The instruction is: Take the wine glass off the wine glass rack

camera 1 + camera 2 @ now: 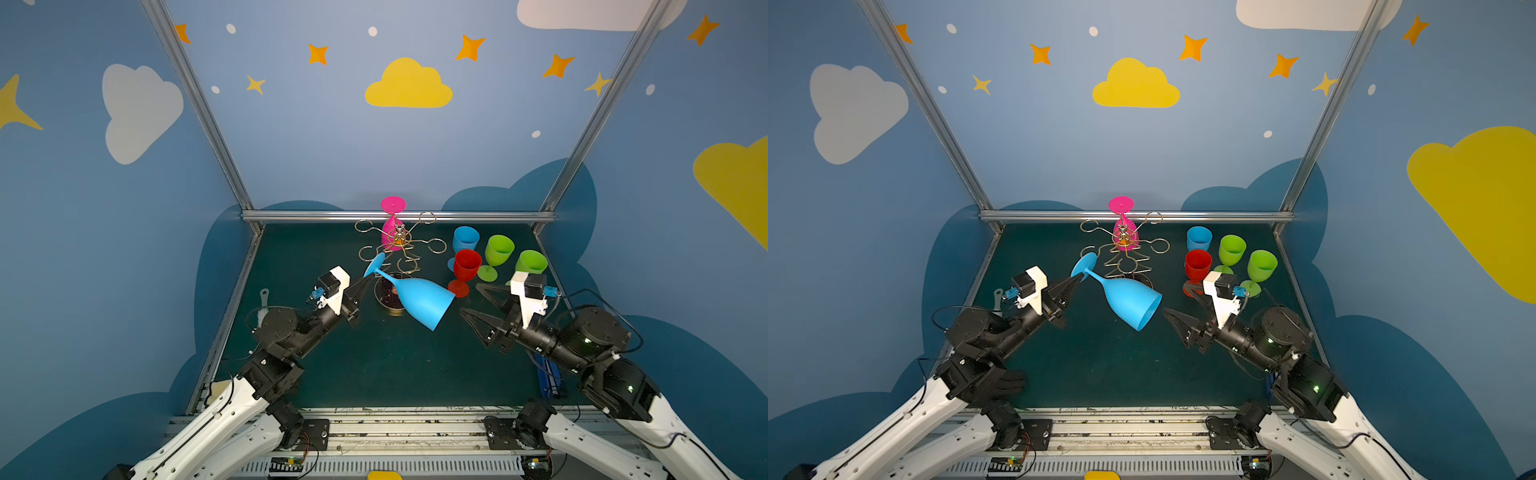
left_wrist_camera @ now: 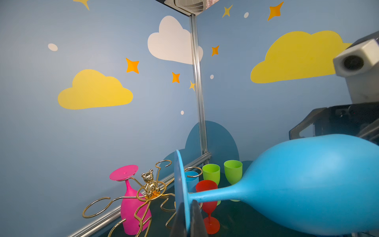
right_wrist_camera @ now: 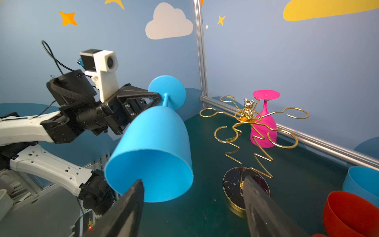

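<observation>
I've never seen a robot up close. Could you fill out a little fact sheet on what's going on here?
wine glass rack: gold wire, pink glass hanging upside down on it
left fingers: shut on the stem of the blue wine glass, beside its foot
blue wine glass: in the air, tipped sideways, clear of the rack
right fingers: open, by the glass's mouth, holding nothing
table: second blue glass, red glass, two green glasses, upright, right of the rack

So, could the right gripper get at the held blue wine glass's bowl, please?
Probably yes: the right gripper is open, facing the mouth of the held blue wine glass, nothing between.
</observation>
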Robot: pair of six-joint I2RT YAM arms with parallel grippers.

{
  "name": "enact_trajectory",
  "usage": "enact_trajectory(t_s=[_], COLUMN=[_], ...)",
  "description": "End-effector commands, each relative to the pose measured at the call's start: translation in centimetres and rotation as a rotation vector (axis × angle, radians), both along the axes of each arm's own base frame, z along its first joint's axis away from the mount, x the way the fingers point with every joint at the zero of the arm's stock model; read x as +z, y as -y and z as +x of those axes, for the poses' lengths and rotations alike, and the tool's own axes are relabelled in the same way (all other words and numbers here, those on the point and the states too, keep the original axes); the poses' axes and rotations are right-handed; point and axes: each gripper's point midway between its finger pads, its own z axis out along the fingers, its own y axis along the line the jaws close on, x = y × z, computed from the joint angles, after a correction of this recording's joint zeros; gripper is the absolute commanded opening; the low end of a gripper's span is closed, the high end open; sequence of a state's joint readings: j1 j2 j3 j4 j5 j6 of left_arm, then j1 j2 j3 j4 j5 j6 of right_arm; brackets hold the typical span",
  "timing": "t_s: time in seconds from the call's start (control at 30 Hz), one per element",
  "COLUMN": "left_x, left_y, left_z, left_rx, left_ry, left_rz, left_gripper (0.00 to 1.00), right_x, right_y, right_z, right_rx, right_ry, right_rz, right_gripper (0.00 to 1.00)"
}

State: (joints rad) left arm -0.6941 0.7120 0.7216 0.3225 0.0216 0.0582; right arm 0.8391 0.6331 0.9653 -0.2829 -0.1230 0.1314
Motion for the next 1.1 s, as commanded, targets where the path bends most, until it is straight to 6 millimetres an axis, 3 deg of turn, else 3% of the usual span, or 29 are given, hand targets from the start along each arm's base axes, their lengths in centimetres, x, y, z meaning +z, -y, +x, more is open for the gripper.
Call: enact_trajectory(t_s=[0.0,0.23,0.47,0.6,0.63,0.77,0.97,1.07], left_x=[1.1,0.9,0.6,0.3,0.3,0.4,1.0,1.1], left_y=[-0.5,-0.5,-0.6,-0.7,-0.8,-2.1,-4.9,-7.1], left_z=[-0.2,-0.2,-0.2,-0.1,0.0,0.2,0.3,0.4], left_rx=[0.007,0.004,0.003,0.018,0.025,0.088,0.209,0.308], left_ry=[0.012,0.0,-0.01,-0.008,-0.008,-0.008,0.0,0.005], left_rz=[-0.052,-0.052,-0.052,-0.047,-0.047,-0.072,-0.131,-0.165], left_gripper=[0.03,0.03,0.03,0.05,0.11,0.54,0.75,0.81], right_x=[-0.4,-0.1,-0.1,-0.2,-0.3,-0.3,-0.6,-1.4], right_y=[-0.9,-3.3,-4.9,-4.8,-4.7,-4.0,-1.9,-0.5], right_z=[1.0,2.0,1.9,1.9,2.0,2.2,2.5,2.1], right_rx=[-0.004,0.046,0.111,0.11,0.101,0.064,-0.026,-0.067], right_ry=[-0.022,-0.035,-0.062,-0.072,-0.076,-0.071,-0.064,-0.085], right_rz=[0.013,0.026,0.048,0.044,0.035,0.004,-0.077,-0.141], right_gripper=[0.72,0.64,0.25,0.09,0.06,0.0,0.0,0.0])
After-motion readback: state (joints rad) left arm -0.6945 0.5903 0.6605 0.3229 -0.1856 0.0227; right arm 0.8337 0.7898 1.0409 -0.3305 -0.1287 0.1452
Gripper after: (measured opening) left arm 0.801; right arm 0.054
